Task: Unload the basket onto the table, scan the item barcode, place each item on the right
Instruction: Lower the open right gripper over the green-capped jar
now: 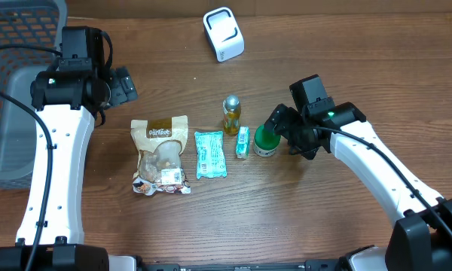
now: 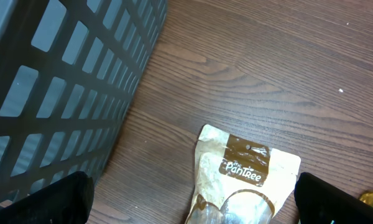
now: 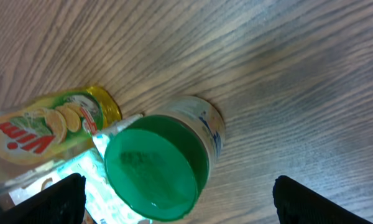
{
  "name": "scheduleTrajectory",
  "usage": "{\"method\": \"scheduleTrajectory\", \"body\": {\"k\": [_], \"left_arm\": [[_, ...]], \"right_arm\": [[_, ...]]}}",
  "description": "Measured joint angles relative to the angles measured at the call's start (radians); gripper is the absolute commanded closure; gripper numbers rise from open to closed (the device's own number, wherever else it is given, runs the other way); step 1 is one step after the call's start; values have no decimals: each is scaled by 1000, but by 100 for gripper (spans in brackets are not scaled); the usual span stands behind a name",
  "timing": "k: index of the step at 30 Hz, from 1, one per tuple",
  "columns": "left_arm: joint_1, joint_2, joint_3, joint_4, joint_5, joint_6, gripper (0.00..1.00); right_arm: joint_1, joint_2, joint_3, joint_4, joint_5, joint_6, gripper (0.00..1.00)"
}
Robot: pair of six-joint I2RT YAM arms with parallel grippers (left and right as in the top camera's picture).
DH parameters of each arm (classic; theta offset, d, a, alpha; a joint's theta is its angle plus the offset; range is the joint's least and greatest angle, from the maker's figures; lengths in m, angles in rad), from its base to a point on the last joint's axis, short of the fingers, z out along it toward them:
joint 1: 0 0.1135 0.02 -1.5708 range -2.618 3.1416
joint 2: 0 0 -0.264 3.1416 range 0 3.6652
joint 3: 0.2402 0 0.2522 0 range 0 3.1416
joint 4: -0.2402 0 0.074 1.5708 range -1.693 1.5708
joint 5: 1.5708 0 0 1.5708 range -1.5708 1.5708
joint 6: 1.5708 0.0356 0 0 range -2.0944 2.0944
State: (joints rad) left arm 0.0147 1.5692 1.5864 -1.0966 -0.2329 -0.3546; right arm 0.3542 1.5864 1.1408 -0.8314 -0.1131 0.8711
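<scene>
A white barcode scanner [image 1: 224, 34] stands at the back of the table. In a row at mid-table lie a tan Pantree snack pouch [image 1: 160, 154], a teal packet [image 1: 209, 153], a small teal box [image 1: 243, 141], a yellow bottle [image 1: 231, 114] and a green-lidded jar [image 1: 266, 141]. My right gripper [image 1: 280, 124] hovers open just over the jar; in the right wrist view the green lid [image 3: 155, 165] sits between the spread fingers [image 3: 56, 199], nearer the left one. My left gripper [image 1: 123, 86] is open above bare table behind the pouch [image 2: 245, 168], holding nothing.
A dark grey mesh basket [image 1: 15, 90] fills the left back corner, close beside the left gripper [image 2: 193, 202]; its wall [image 2: 62, 81] fills the left of the left wrist view. The Vim bottle [image 3: 43, 127] and the small teal box [image 3: 81, 180] crowd the jar's left side.
</scene>
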Motion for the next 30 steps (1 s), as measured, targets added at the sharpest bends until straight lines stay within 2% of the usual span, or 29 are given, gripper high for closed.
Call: {"method": "scheduleTrajectory", "body": {"k": [11,20,30], "left_arm": [[0,0,0,0,0,0,1],[0,0,0,0,0,0,1],[0,0,0,0,0,0,0]], "right_arm": [[127,64,-1,65,86,39,5],[146,100,-2,77,161,83,4],[153,145,-2,64,166,97,24]]}}
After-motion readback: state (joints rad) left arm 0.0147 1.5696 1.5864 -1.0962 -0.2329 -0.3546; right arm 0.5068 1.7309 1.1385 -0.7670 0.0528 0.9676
